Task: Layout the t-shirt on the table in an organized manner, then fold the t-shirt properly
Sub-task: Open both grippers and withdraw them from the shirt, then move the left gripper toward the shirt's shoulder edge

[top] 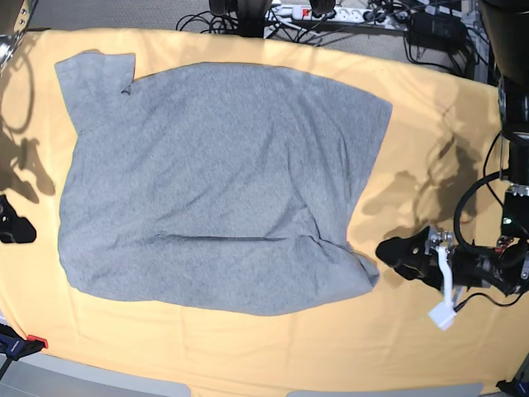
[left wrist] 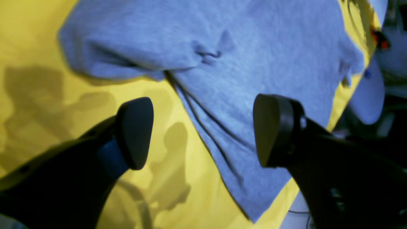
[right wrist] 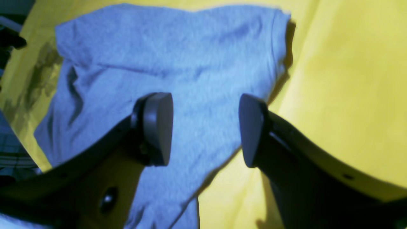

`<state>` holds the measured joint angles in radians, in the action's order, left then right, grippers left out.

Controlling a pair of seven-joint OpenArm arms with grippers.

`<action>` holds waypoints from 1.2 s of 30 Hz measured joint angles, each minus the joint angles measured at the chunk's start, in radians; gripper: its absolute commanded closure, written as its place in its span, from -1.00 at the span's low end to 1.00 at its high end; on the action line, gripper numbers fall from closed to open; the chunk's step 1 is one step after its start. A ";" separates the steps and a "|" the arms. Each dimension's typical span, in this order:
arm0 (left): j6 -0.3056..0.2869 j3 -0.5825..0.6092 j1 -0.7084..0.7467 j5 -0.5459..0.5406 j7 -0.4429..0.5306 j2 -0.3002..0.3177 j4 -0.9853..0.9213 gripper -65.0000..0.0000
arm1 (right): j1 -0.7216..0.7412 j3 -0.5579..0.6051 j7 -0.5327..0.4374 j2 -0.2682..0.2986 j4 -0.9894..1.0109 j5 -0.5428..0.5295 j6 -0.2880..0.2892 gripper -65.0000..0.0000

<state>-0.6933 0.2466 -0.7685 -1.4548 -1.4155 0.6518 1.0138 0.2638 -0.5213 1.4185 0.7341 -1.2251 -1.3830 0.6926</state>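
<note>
The grey t-shirt (top: 215, 182) lies spread on the yellow table (top: 430, 124), plain side up, with one sleeve (top: 95, 70) at the far left and a long crease near its front edge. My left gripper (top: 384, 251) hangs just right of the shirt's rumpled front right corner. In the left wrist view it (left wrist: 203, 132) is open and empty, with the t-shirt (left wrist: 270, 47) and its corner beneath and the table (left wrist: 31, 31) beside. My right gripper (right wrist: 203, 128) hangs open and empty over the t-shirt (right wrist: 190, 47) near its edge on the table (right wrist: 349, 63). In the base view it (top: 12, 227) shows only partly at the left edge.
Cables and a power strip (top: 331, 12) lie beyond the table's far edge. The left arm's cables and a white tag (top: 444, 310) sit at the front right. A clamp (top: 16, 341) grips the front left table corner.
</note>
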 measured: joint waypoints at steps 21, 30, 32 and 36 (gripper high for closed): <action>0.000 -0.474 0.539 -0.006 0.006 0.043 0.491 -0.50 | -0.413 -0.235 -0.002 -0.097 -0.497 0.013 0.000 -0.05; 0.006 -0.807 0.873 0.028 0.006 -0.010 0.557 -0.50 | -0.534 -0.438 0.000 -0.117 -0.529 -0.076 0.000 -0.05; 0.012 -0.842 0.920 0.041 0.010 -0.041 0.558 -0.51 | -0.548 -0.456 0.000 -0.117 -0.529 -0.076 0.000 -0.05; 0.012 -0.842 1.021 0.050 0.003 -0.134 0.556 -0.51 | -0.567 -0.476 0.001 -0.120 -0.529 -0.076 0.000 -0.05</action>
<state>-0.6815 -0.5957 0.2523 -1.4044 -1.4124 0.5182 1.5700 -0.3035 -0.9977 1.4193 0.6144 -1.7538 -1.4590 0.6930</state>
